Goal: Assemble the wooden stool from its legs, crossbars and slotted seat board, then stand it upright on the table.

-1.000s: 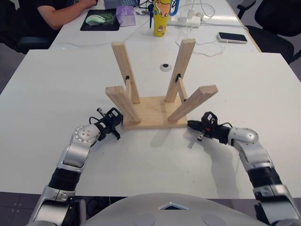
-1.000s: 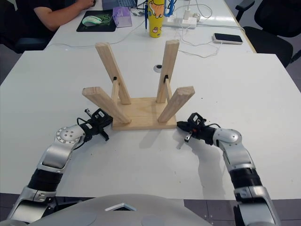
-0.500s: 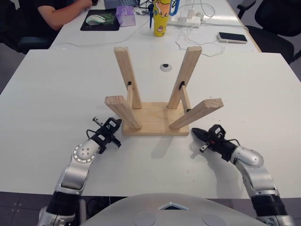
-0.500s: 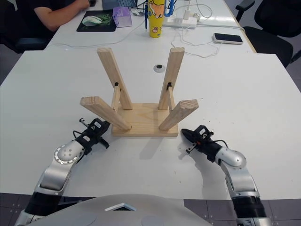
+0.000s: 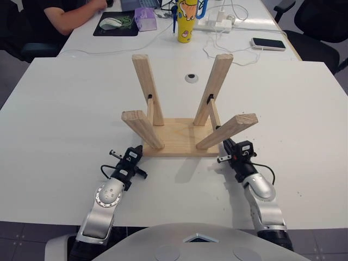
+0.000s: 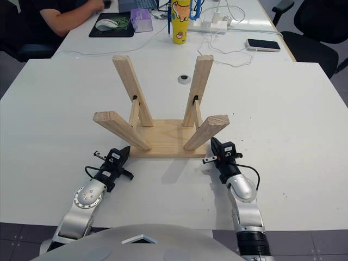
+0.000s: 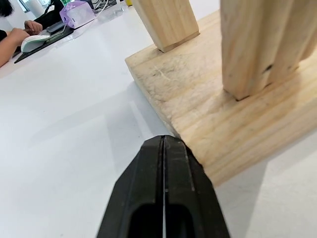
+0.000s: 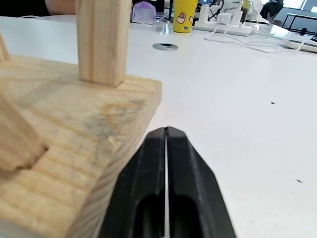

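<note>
**Operator:** How do my claws stand?

**Spotter:** Both are pinched fully closed and hold nothing. Your left gripper (image 7: pixel 163 143) points at the 7 o'clock corner of the pale rectangular wooden seat board (image 5: pixel 179 139). Your right gripper (image 8: pixel 166 133) points at its 5 o'clock corner. The board lies flat on the white table (image 5: pixel 65 109), with four pale wooden legs (image 5: pixel 147 87) pointing up.

**Operator:** So I turn it over next?

**Spotter:** I'd judge so. Open both claws, grip the board's edges evenly, and tip slowly so the far legs at 11 and 1 o'clock land together.

stool (image 5: pixel 179 140) of pale unfinished wood, matt with visible grain; table (image 5: pixel 65 109) top smooth, white, faintly glossy
</note>
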Controlling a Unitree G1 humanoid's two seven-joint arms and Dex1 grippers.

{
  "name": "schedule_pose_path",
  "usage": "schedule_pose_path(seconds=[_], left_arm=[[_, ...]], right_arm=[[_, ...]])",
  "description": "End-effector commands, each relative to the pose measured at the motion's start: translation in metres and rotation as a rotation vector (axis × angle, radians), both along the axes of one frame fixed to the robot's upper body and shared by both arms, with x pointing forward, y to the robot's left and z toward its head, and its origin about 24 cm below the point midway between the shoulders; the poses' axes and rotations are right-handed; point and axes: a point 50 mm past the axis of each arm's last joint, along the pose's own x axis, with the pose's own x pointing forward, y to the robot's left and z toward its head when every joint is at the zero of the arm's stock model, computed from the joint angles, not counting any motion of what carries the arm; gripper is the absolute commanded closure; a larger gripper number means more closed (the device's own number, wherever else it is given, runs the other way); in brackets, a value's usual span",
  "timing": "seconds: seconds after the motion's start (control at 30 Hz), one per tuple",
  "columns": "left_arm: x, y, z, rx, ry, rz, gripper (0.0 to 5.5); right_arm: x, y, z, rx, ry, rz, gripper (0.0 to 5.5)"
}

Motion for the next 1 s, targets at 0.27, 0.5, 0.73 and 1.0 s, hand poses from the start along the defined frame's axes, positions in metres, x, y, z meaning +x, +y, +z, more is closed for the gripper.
schedule_pose_path(seconds=[0.27, 0.5, 0.73, 1.0], left_arm=[[-0.004, -0.004, 0.001, -0.011, 0.024, 0.010, 5.50], [-0.005, -0.015, -0.003, -0.049, 0.069, -0.031, 5.50], [-0.005, -0.044, 0.015, -0.176, 0.056, -0.211, 5.50], [0.004, -0.058, 0.032, -0.219, 0.016, -0.306, 5.50]], right_arm=[[-0.023, -0.001, -0.002, -0.006, 0.176, -0.051, 5.48], [-0.027, 0.026, -0.007, 0.034, 0.249, 0.112, 5.48], [-0.025, 0.044, 0.007, 0.122, 0.236, 0.252, 5.48], [-0.019, 0.052, 0.019, 0.185, 0.227, 0.299, 5.48]])
